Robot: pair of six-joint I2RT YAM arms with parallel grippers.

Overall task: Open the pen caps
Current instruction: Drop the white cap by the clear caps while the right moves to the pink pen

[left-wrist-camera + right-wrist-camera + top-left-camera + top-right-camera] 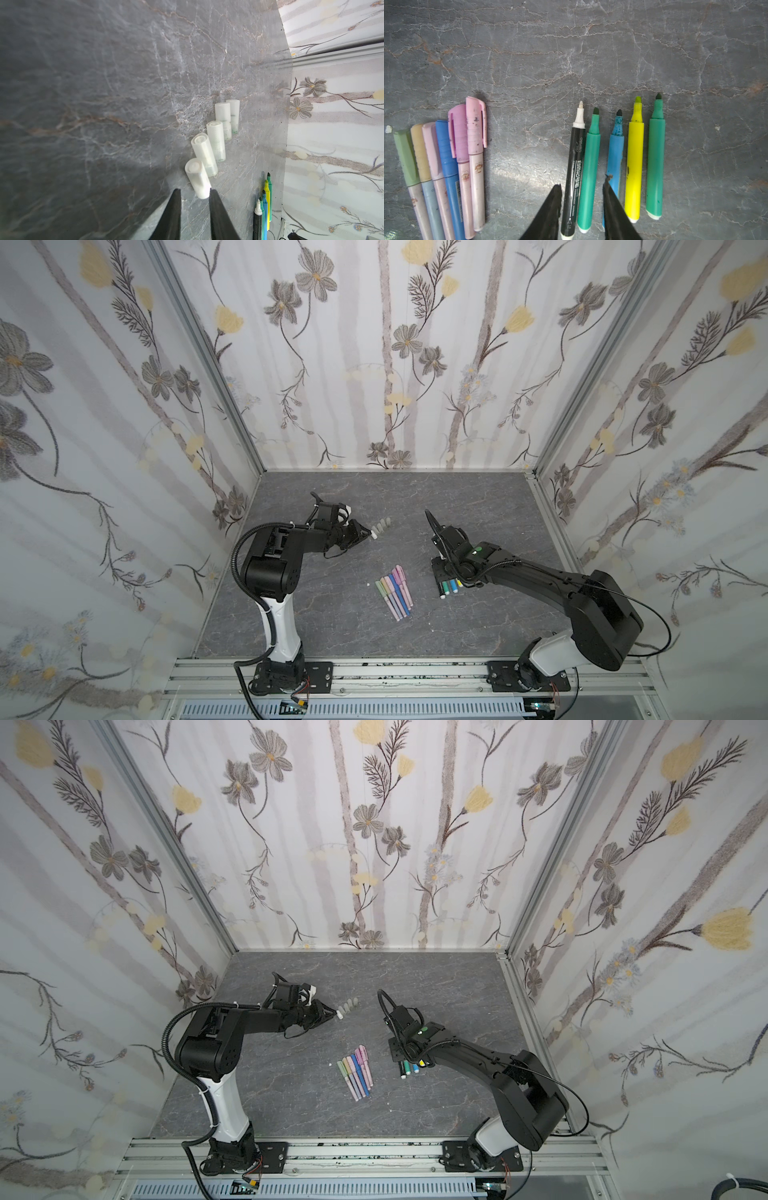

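Lab robot booth: floral-papered panels (374, 364), aluminium rails (395, 672), marbled tabletop (478, 497).

Five loose caps (382, 526) lay in a row behind the capped pens (395, 591); uncapped markers (448, 586) lay right of those.

Frosted translucent plastic caps (204, 154) – matt grey veined stone-look tabletop (104, 83).

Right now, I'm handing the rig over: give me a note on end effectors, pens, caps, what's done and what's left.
Left end effector: open, tips at the end cap of a row of five loose translucent caps.
Right end effector: open, holding nothing, over the black marker.
Done: five thick markers uncapped, lying side by side.
Left: six pastel pens beside them, caps on.
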